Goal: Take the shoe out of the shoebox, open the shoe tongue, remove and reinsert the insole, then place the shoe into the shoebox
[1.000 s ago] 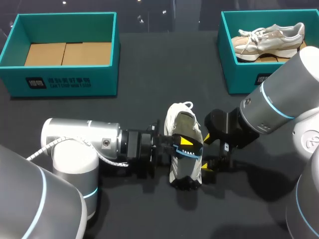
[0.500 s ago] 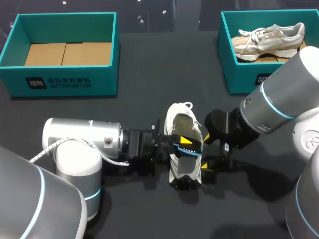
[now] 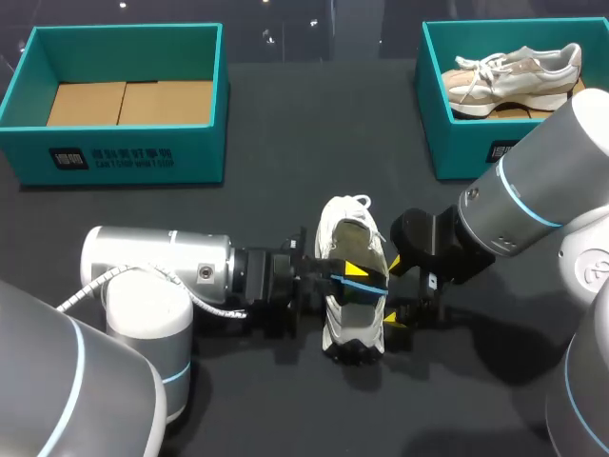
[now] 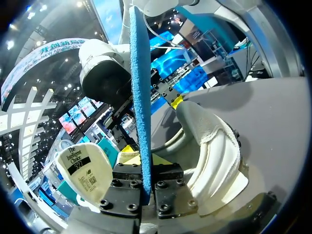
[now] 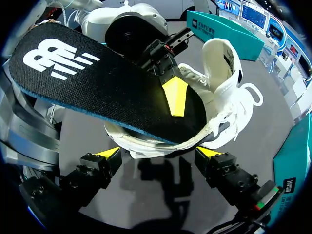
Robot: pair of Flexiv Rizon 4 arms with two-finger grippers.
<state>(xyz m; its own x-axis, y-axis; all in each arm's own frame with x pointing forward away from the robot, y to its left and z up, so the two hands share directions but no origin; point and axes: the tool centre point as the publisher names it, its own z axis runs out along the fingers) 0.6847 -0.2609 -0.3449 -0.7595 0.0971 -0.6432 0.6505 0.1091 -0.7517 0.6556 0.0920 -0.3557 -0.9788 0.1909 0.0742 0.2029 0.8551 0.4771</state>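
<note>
Though overhead leaves the grip unclear, wrist-side my left pincer point(image 4: 146, 168) clamps the black blue-edged foam insole point(image 4: 140, 87); my right pincer point(image 5: 161, 153) gapes before the white sneaker point(image 5: 222, 68).

Insole point(image 5: 97, 83) in shoe point(image 5: 222, 63) (partly)

Your left arm point(image 3: 157, 276) and right arm point(image 3: 533, 190) are silver-grey cylinders banded with thin light-blue rings. A pale braided cable point(image 3: 86, 283) loops off the left arm. The black finger mounts point(image 4: 165, 192) carry round screws point(image 4: 129, 207), and the fingertips point(image 5: 109, 154) are bright yellow.
</note>
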